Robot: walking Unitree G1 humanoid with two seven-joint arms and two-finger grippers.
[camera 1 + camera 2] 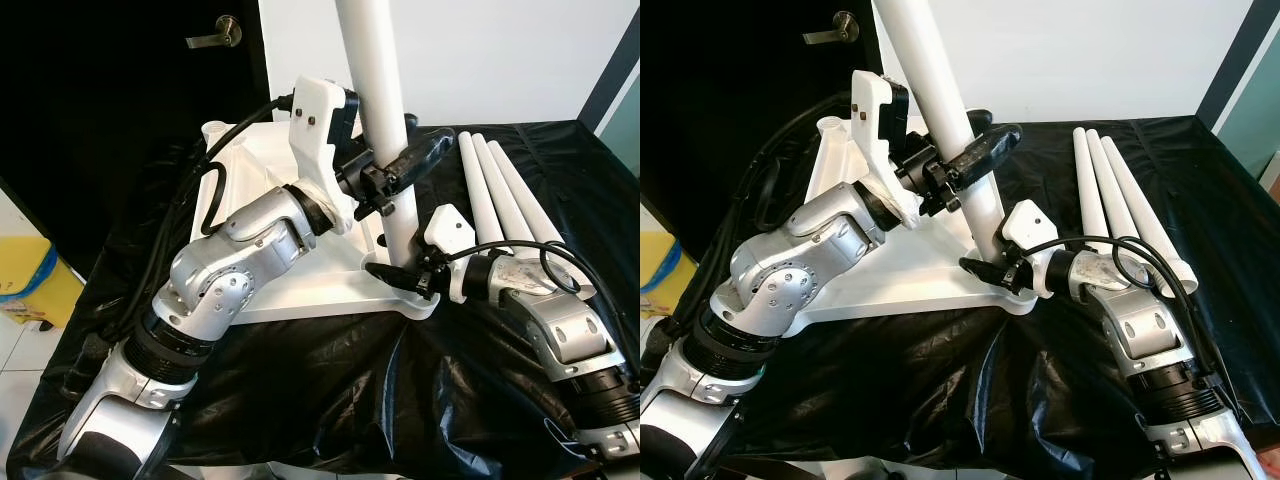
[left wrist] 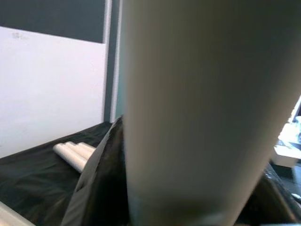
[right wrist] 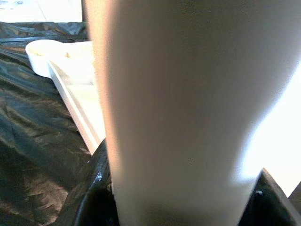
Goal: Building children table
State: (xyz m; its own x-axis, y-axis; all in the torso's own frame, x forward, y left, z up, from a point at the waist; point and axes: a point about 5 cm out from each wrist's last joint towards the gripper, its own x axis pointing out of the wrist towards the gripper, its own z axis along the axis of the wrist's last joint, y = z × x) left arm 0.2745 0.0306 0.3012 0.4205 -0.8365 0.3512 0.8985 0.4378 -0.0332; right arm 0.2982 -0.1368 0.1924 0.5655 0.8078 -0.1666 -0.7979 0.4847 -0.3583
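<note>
A white table top (image 1: 300,290) lies upside down on a surface draped in black cloth. One white table leg (image 1: 375,90) stands nearly upright at its near right corner. My left gripper (image 1: 395,170) is shut on the leg at mid-height, its black fingers wrapped around it. My right gripper (image 1: 400,275) is shut on the same leg just above its base. In the left wrist view the leg (image 2: 197,108) looms close between the fingers. The right wrist view has the leg (image 3: 183,103) in front of the table top (image 3: 70,80).
Three spare white legs (image 1: 505,190) lie side by side on the black cloth (image 1: 330,390) to the right of the table top. A dark door with a lever handle (image 1: 220,35) stands at the back left. A yellow bin (image 1: 25,280) sits on the floor to the left.
</note>
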